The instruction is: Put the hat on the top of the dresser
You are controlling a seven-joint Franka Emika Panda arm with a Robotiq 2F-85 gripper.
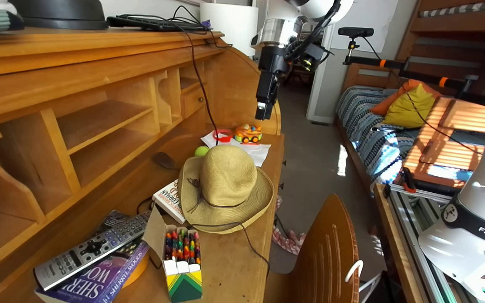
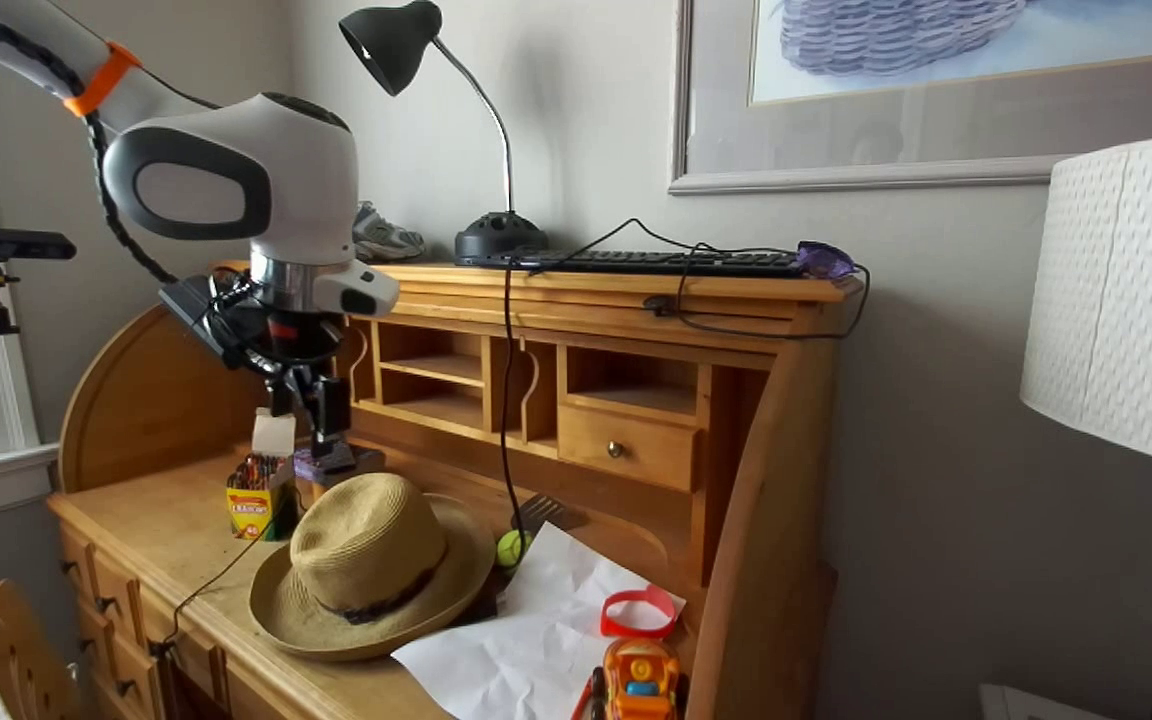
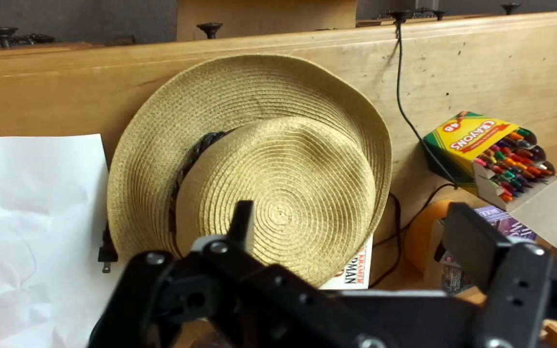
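Your gripper [image 3: 351, 222] has its fingers wide, holding nothing, and the one on the left in the wrist view seems to line up with the crown of the hat [image 3: 278, 188], so going straight down could squash it or skid off, and on the way up the hanging cable [image 2: 507, 345] might snag the brim. Hat's on the lower desktop of the dresser [image 2: 161, 505], left of the crayon box [image 3: 472, 133] and right of the paper [image 3: 36, 212] in that view. Crown points up, but the outline's roundish and partly hidden, so I can't call a long axis.
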